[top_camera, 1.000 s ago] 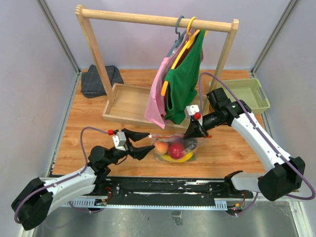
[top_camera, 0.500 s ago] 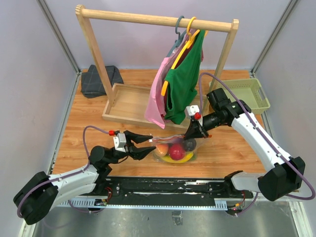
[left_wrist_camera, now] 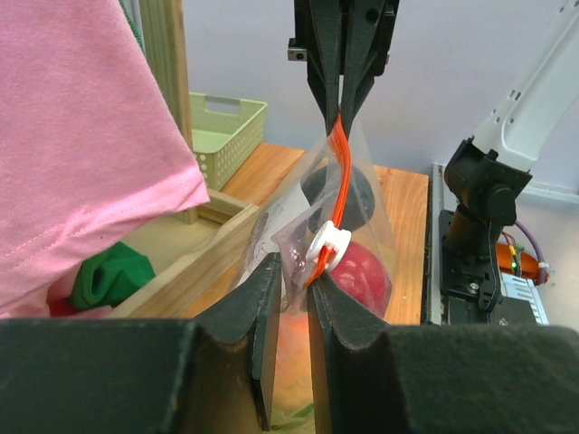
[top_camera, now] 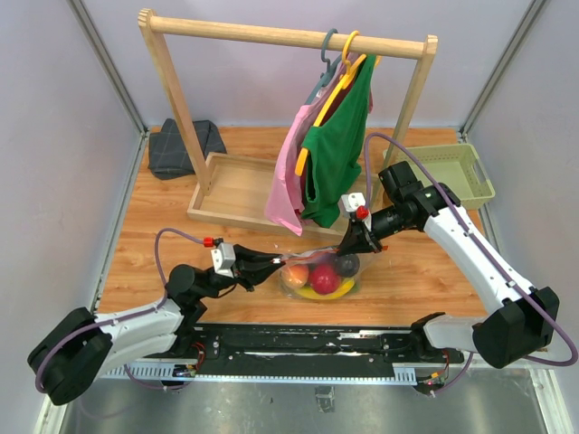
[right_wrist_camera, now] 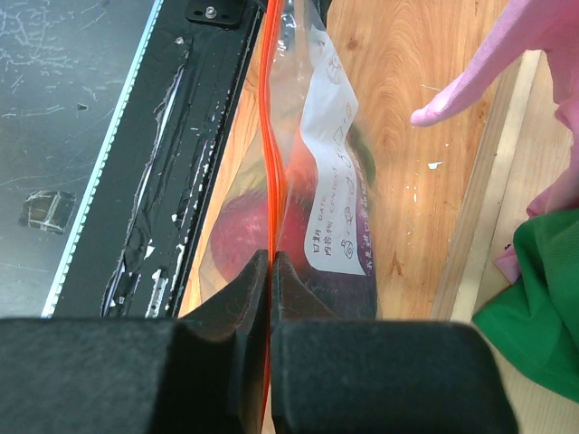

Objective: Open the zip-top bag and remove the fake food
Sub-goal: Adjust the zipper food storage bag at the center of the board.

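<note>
The zip-top bag (top_camera: 318, 259) hangs stretched between my two grippers above the table's front. Inside lies the fake food: a red round piece (top_camera: 322, 275), a peach (top_camera: 297, 274), a yellow banana (top_camera: 331, 289) and a dark eggplant (top_camera: 349, 265). My right gripper (right_wrist_camera: 272, 258) is shut on the orange zip strip (right_wrist_camera: 270, 136) at the bag's right end. My left gripper (left_wrist_camera: 294, 269) is closing on the bag's left corner, its jaws narrowed to a slim gap right at the white slider (left_wrist_camera: 327, 244). The strip (left_wrist_camera: 339, 172) runs taut from there up to the right gripper (left_wrist_camera: 342, 90).
Behind the bag stands a wooden clothes rack (top_camera: 280, 36) carrying a pink garment (top_camera: 288, 181) and a green one (top_camera: 335, 154) over a wooden tray (top_camera: 231, 194). A green basket (top_camera: 452, 172) sits back right, a dark folded cloth (top_camera: 181, 145) back left.
My left gripper stayed at the bag's left end and began closing from wide open down onto the corner by the slider. The right gripper kept its hold and place.
</note>
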Tool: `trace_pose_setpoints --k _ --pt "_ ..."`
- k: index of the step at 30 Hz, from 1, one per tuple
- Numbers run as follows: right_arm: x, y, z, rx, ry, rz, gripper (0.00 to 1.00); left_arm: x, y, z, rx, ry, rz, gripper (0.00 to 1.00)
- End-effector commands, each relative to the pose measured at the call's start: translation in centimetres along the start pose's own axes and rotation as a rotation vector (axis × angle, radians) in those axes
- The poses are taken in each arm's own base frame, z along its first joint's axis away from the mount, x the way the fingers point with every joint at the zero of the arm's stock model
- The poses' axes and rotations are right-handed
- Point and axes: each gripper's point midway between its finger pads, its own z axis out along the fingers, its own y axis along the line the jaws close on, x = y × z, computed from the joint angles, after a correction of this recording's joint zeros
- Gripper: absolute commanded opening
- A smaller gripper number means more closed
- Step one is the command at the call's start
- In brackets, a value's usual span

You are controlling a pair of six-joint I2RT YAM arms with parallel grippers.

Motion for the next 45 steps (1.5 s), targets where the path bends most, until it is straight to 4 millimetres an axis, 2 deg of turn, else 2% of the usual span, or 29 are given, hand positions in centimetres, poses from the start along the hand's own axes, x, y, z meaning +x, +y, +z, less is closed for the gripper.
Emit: trace_pose_setpoints --k 1,4,9,15,19,27,30,36,45 --pt "-1.0 -0.2 -0.5 0.005 -0.024 -0.019 0.03 -1.5 0.4 0.7 -0.002 -0.046 0.034 0.22" --pt "-1.0 -0.2 -0.5 0.004 -0.024 -0.014 0.04 -2.0 0.3 0.8 0.004 -0.062 0.028 0.15" --pt "-1.2 -0.2 -0.5 0.005 -0.029 -0.02 0.14 -2.3 0.1 1.0 0.015 -0.07 0.015 0.01" --pt "-2.0 -0.7 -0.7 0.027 -0.034 -0.03 0.36 -2.7 0.1 1.3 0.008 -0.072 -0.016 0.0" --pt "-4.0 -1.6 -0.4 0.06 -0.019 -0.094 0.42 -2.9 0.4 1.7 -0.004 -0.07 -0.042 0.0" --pt "-9.1 -2.4 2.1 0.055 0.051 -0.223 0.48 -3.7 0.5 2.0 -0.023 -0.07 -0.102 0.0" --pt "-10.3 -2.5 3.3 0.061 0.022 -0.211 0.5 -4.0 0.6 2.1 -0.03 -0.075 -0.113 0.0" --pt "-9.8 -2.9 5.6 0.066 0.023 -0.177 0.54 -4.3 0.6 2.3 -0.031 -0.073 -0.137 0.0" --pt "-9.3 -1.7 8.4 0.007 0.058 -0.167 0.54 -4.4 0.6 2.5 -0.032 -0.079 -0.163 0.0"
